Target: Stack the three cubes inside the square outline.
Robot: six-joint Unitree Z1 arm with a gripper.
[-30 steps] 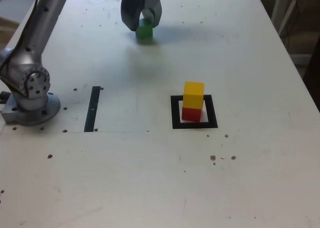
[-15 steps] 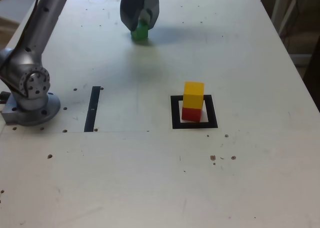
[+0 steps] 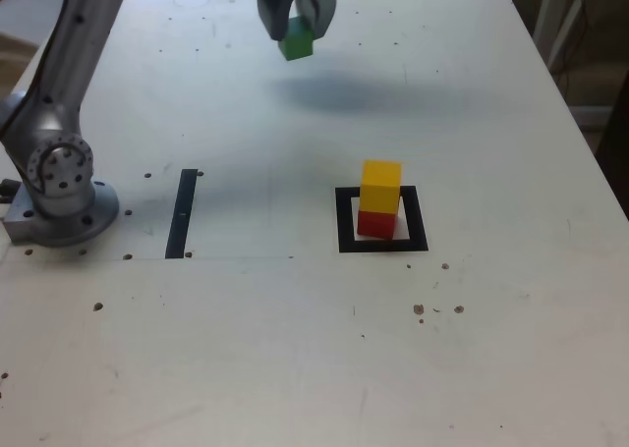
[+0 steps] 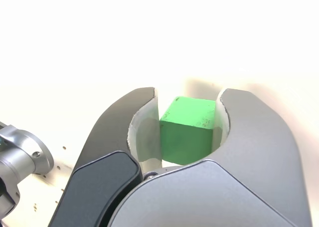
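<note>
Holding the green cube [image 3: 295, 43] between its two curved jaws, the gripper [image 3: 296, 25] is closed on it near the top of the frame in the exterior view, a little left of centre, and the dark shadow on the worktop [image 3: 491, 349] below suggests the cube is lifted clear of the surface. In the wrist view the green cube [image 4: 188, 129] sits squarely between the pale inner pads, taken by two opposite flat sides. It looks small, rigid and probably light, with smooth faces, so a firm grip on parallel sides seems right; a grip on the corners could let it turn. The square outline [image 3: 343, 231] lies right of centre in the exterior view. Inside it stands the red cube [image 3: 376, 223] with the yellow cube [image 3: 380, 186] on top, slightly offset. This stack is narrow and could tip easily.
</note>
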